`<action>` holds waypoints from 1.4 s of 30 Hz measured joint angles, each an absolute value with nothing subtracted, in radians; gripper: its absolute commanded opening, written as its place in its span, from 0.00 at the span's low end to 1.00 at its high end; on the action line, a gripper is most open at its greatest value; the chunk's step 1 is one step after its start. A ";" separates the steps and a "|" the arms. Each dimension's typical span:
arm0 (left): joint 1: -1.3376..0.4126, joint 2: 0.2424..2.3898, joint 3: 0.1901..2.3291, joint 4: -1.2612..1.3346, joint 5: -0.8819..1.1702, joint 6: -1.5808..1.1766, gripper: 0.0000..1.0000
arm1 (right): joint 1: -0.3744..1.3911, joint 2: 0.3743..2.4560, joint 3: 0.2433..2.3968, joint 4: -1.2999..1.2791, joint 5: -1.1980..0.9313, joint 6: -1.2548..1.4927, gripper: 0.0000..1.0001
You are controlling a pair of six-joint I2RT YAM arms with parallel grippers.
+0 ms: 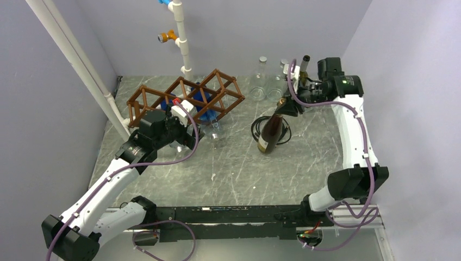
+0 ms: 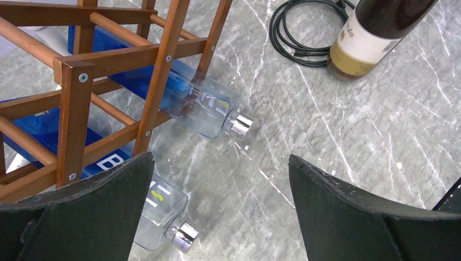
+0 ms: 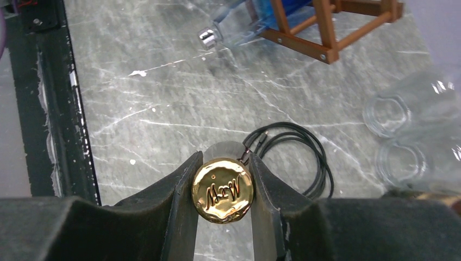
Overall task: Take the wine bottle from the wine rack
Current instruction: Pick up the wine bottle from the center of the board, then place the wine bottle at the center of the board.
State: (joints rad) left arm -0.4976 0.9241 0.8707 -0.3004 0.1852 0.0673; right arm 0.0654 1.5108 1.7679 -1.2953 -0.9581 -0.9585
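Grips bottle [image 1: 271, 133] by its cap [image 3: 223, 190] in right claw [image 1: 286, 106], axis leaning toward 7 o'clock; rack [image 1: 185, 98] well apart at 10 o'clock; left claw [image 2: 220, 160] agape, empty.

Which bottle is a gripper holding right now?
The dark wine bottle with the gold cap, clamped by the right gripper; the blue bottles lie in the wine rack, the clear ones stand behind.
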 measured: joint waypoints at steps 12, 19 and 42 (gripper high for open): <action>-0.497 0.912 0.870 -0.300 0.185 0.067 0.99 | -0.125 1.452 1.800 -1.296 -0.988 -0.915 0.00; -0.497 0.908 0.870 -0.300 0.185 0.067 0.99 | -0.199 1.452 1.800 -1.238 -0.972 -0.817 0.00; -0.497 0.891 0.870 -0.299 0.186 0.067 0.99 | -0.373 1.501 1.800 -0.997 -0.882 -0.647 0.00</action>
